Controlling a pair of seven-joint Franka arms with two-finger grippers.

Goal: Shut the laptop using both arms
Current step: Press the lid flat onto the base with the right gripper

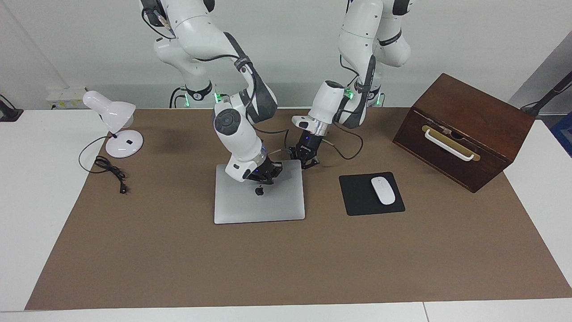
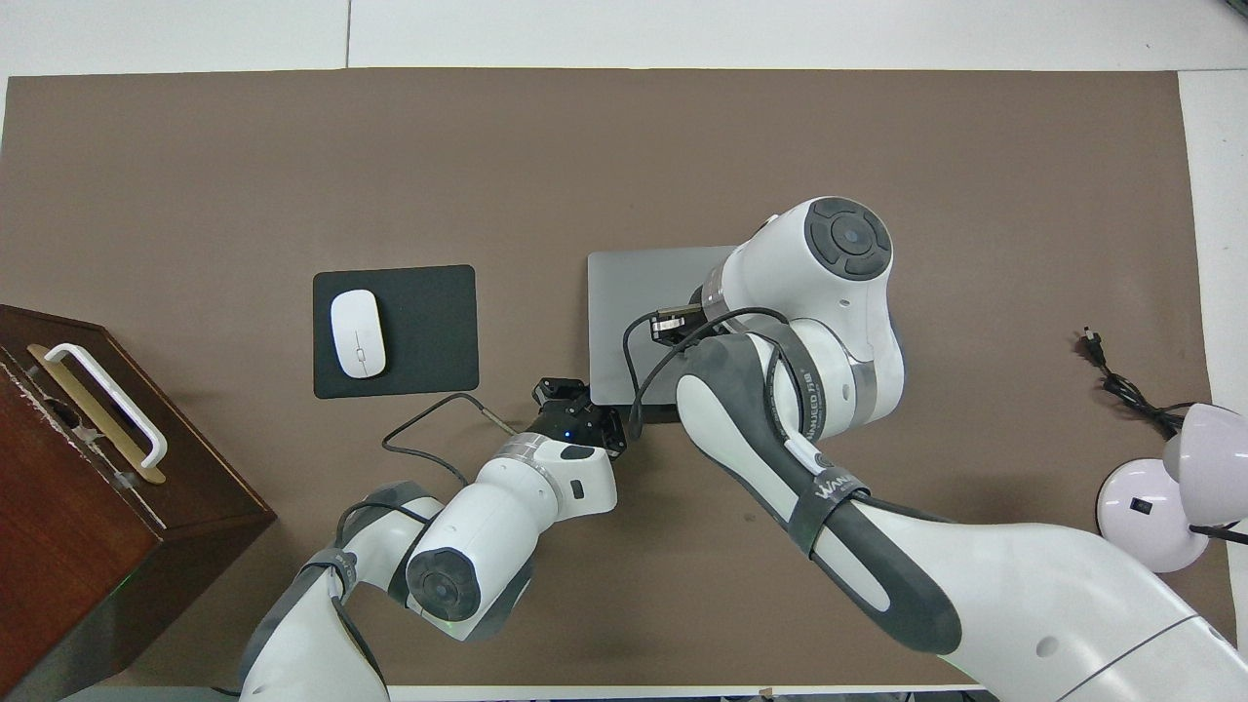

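The right gripper [image 1: 268,175], fingers pressed together and pinching nothing, is low over the laptop [image 1: 259,201], over the part of the lid nearest the robots, just above the dark logo; whether its tip touches the metal cannot be told. A shut gripper makes a blunt pusher, which suits pressing a lid down rather than gripping it. The lid lies flat on the base, so the closing looks done. Beside it, at the lid's corner toward the left arm's end, the left gripper [image 1: 307,162] is also pressed together and empty, set low at the hinge edge, probably to brace the laptop against sliding toward the robots. From above, the right arm's wrist hides its own gripper and much of the lid [image 2: 634,302], while the left gripper [image 2: 570,400] shows just off the corner. Farther out from the left gripper lies a mouse [image 1: 383,190] on a black pad [image 1: 357,197], then a wooden box [image 1: 464,129] with a white handle. Out from the right gripper stands a lamp [image 1: 117,129] with its loose cord. All rest on a brown mat [image 1: 286,268] over a white table [image 1: 27,201], with a plain pale wall at the robots' end.
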